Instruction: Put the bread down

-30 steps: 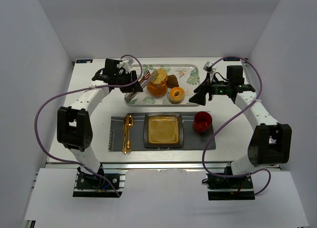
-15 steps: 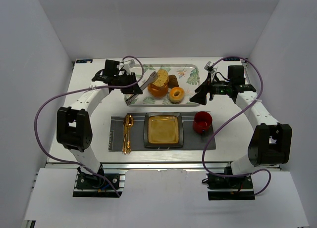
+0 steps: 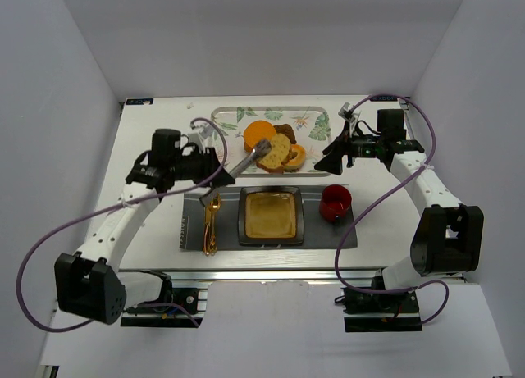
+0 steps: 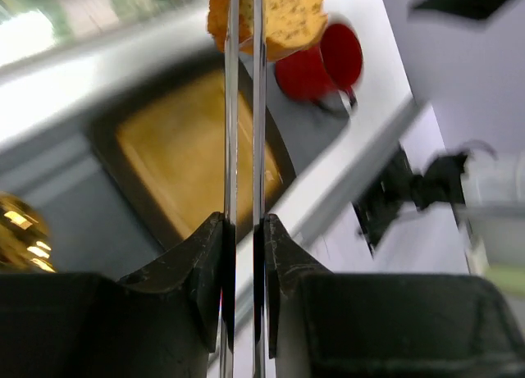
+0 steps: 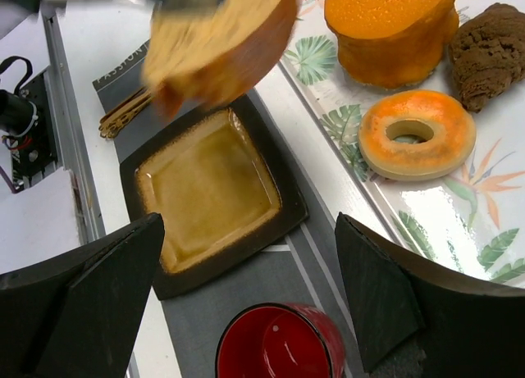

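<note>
My left gripper (image 3: 212,179) is shut on a pair of metal tongs (image 3: 243,160). The tongs pinch the bread (image 3: 276,153), a speckled tan slice with a brown crust, and hold it in the air over the tray's near edge, just beyond the square brown plate (image 3: 271,216). In the left wrist view the gripper (image 4: 244,224) clamps the tongs (image 4: 244,107), with the bread (image 4: 283,15) at their tip above the plate (image 4: 193,148). My right gripper (image 3: 332,158) is open and empty, right of the bread; it also shows in the right wrist view (image 5: 250,230), at the bottom of the picture, with the bread (image 5: 217,38) at the top.
A leaf-patterned tray (image 3: 308,120) at the back holds an orange block (image 3: 259,134), a ring donut (image 5: 418,134) and a brown lump (image 5: 488,54). A red cup (image 3: 335,202) and gold cutlery (image 3: 211,222) lie on the grey mat (image 3: 328,230) beside the plate.
My left arm has drawn back toward the near left, and the tongs have carried the bread off the orange block toward the plate. The right arm has not moved.
</note>
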Available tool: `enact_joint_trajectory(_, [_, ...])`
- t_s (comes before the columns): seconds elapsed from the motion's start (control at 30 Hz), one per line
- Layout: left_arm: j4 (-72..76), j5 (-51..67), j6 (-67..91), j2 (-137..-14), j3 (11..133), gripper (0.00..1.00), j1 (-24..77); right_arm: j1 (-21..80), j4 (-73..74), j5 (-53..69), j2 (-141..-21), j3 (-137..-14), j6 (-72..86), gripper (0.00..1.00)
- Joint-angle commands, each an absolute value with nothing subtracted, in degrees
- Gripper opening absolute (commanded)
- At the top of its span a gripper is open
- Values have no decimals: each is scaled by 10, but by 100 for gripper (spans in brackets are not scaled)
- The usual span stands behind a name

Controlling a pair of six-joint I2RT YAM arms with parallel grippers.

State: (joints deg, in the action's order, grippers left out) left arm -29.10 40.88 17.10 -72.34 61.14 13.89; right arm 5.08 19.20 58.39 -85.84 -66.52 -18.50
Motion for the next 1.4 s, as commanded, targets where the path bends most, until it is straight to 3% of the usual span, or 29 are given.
enact_joint_trajectory(0.0, [-289,462,192,-686,531,0,169,47,200,588,-845,-670,-193,89])
enact_joint_trajectory(0.27, [-286,394,185,-706,458,1,260,47,215,585,-858,-690,-200,89])
enact_joint_trajectory(0.3, [-288,371,184,-709,456,5,268,47,215,585,-859,-690,-199,89])
enact_joint_trajectory(0.47, [-292,331,183,-701,454,44,273,48,216,584,-852,-686,-200,89])
enact_joint_trajectory(0.57, [-297,312,183,-689,466,51,273,47,216,584,-847,-681,-200,89])
enact_joint_trajectory(0.93, [-298,221,207,-670,554,54,237,47,216,590,-848,-677,-200,89])
enact_joint_trajectory(1.37, [-186,206,247,-805,657,53,95,47,217,594,-850,-672,-205,89])
